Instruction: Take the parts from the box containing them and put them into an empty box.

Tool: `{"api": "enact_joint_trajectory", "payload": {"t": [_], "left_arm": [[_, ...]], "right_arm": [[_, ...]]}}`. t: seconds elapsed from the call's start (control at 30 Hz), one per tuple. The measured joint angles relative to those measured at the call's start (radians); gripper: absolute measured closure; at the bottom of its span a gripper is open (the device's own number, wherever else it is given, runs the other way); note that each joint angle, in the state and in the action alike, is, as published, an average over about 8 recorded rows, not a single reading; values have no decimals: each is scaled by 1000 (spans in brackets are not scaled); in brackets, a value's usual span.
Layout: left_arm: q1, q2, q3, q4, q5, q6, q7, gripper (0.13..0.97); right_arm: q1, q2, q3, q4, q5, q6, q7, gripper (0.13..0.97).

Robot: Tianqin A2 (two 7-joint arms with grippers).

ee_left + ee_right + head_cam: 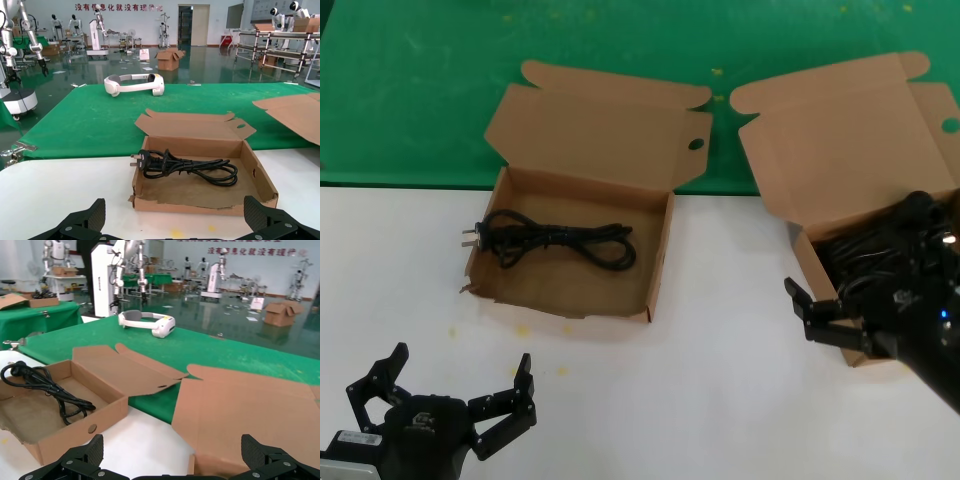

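Note:
The torn-fronted box (660, 250) sits open at centre-left with one black coiled cord (560, 238) lying in it. The intact box (775, 130) stands open at the right; several black cords (855, 255) show inside, mostly hidden by my right arm. My right gripper (805, 308) is open and empty, above that box's front left corner. My left gripper (460, 365) is open and empty, low near the table's front, short of the torn box. The left wrist view shows the torn box (200, 206) and its cord (190, 166) ahead of the open left gripper (175, 220).
The white table (700, 400) meets a green mat (420, 80) behind the boxes. Both lids stand open towards the back. The right wrist view shows the right gripper (173, 450), the intact box's lid (240, 410), the torn box (100, 415) and a white headset (147, 322) farther off.

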Motion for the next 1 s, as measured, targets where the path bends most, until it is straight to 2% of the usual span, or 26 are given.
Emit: {"api": "enact_joint_trajectory", "payload": {"t": [1.0], "left_arm": [[0, 0, 0, 0, 0, 0, 0, 132]], "right_arm": [[-371, -190, 243, 123, -45, 155, -52, 129]]}}
